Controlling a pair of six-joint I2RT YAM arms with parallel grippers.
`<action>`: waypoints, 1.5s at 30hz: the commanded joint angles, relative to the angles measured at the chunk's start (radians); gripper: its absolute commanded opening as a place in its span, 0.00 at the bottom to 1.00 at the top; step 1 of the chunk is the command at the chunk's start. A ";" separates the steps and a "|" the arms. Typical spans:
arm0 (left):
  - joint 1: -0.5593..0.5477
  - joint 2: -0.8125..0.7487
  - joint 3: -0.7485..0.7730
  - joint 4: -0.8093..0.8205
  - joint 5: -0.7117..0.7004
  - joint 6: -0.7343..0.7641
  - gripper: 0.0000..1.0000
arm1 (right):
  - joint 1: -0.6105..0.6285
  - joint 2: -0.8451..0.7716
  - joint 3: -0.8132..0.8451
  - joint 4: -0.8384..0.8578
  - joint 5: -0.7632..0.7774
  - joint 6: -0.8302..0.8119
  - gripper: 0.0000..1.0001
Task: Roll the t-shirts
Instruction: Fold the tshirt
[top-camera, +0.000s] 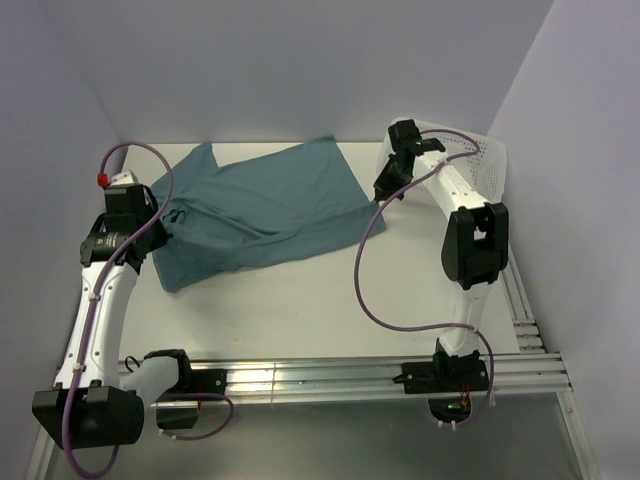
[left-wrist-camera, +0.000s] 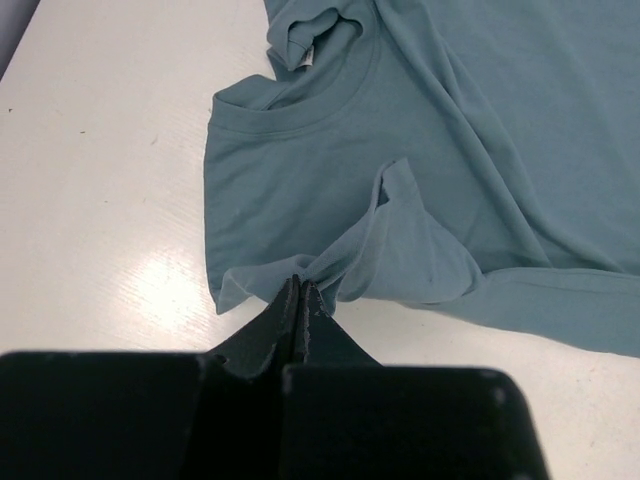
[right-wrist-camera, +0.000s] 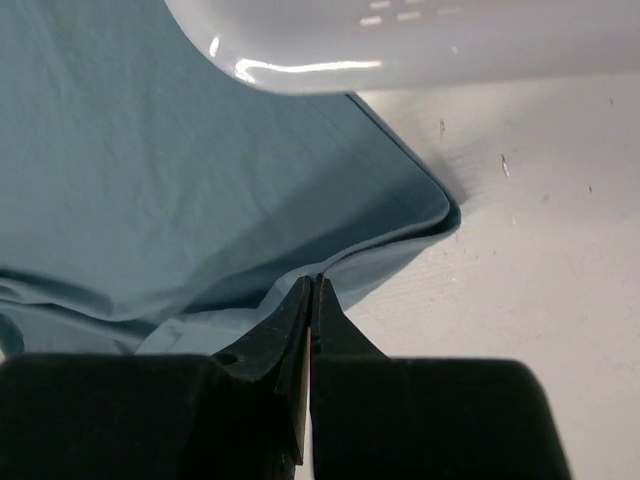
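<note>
Both the left fingers (left-wrist-camera: 275, 330) and right fingers (right-wrist-camera: 285, 330) pinch only thin edges of the t-shirt (top-camera: 265, 205), so uneven pulling could slip it free or bunch it.

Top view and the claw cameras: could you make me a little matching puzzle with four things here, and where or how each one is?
Things:
1 left claw
2 right claw
3 t-shirt
4 basket

States:
A white, at the far right
B teal, lying wrinkled
C shut on cloth near the collar
D shut on a cloth edge beside the basket

Pairs: 1-C, 2-D, 3-B, 4-A.
</note>
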 joint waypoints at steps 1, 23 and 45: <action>0.000 0.011 0.044 0.035 -0.032 0.022 0.00 | -0.006 0.036 0.086 -0.026 0.008 -0.012 0.00; 0.015 0.187 0.197 0.096 0.005 0.056 0.00 | -0.029 0.125 0.196 -0.029 -0.026 0.003 0.00; 0.015 0.330 0.318 0.125 0.031 0.100 0.00 | -0.036 0.182 0.249 -0.016 -0.063 0.020 0.00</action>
